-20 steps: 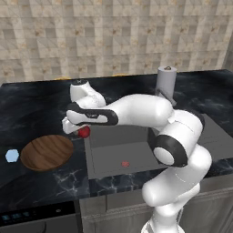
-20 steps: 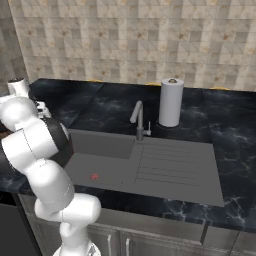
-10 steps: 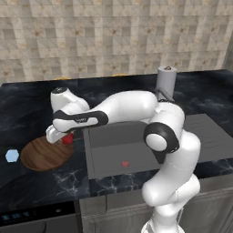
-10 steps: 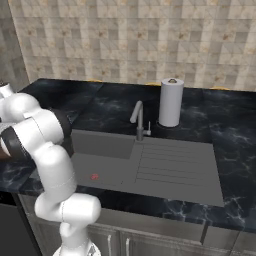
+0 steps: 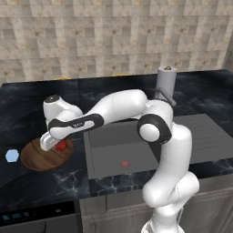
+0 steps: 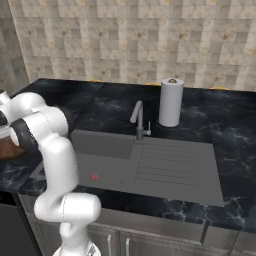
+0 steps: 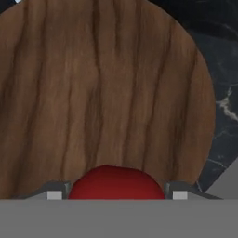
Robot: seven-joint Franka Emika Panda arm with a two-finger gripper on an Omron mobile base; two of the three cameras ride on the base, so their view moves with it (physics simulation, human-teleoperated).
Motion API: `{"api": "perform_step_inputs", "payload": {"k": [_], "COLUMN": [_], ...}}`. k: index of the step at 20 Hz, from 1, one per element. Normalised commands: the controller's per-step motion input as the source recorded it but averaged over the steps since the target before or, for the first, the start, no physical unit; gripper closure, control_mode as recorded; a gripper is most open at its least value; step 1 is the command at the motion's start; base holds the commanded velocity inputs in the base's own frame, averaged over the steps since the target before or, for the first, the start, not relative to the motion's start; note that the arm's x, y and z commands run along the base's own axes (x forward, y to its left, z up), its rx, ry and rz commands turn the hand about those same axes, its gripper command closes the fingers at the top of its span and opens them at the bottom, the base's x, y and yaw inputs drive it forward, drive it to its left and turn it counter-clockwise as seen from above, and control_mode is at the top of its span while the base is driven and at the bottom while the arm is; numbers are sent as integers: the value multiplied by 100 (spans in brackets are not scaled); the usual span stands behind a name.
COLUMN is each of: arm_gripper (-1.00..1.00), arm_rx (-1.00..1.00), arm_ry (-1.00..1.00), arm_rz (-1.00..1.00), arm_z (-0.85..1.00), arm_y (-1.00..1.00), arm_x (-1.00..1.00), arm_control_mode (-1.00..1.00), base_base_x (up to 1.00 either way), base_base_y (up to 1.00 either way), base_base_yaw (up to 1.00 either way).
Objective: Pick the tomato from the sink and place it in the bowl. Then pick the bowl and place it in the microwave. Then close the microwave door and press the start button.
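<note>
I list: small glossy red tomato (image 7: 116,182); wide round bowl of brown wood (image 7: 102,93), dark streaked grain; grey rectangular sink (image 6: 150,165), ridged drainboard, reddish drain spot; black counter (image 5: 27,104) veined white like marble; white paper towel roll (image 6: 171,102); beige mottled tile wall (image 6: 130,40); pale blue hexagonal piece (image 5: 12,155).

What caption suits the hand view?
Gripper holds the tomato between its fingers, above the wooden bowl.

My arm (image 5: 154,132) is glossy white with rounded links, dark bands at the joints, and pale grey fingers (image 7: 55,193).
</note>
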Motion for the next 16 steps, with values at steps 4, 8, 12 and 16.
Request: {"api": "perform_step_inputs", "payload": {"k": [4,8,12,16], "arm_gripper": [100,100,100,-100], "arm_rx": [0,0,0,0], "arm_ry": [0,0,0,0], "arm_rz": [4,2,0,0], "arm_z": [-63,-37,-7,6], "arm_y": [30,35,29,9], "arm_x": [48,35,10,1], "arm_control_mode": [-100,-100,-100,-100], "base_base_x": [0,0,0,0], "base_base_y": [0,0,0,0], "base_base_yaw": [0,0,0,0]}}
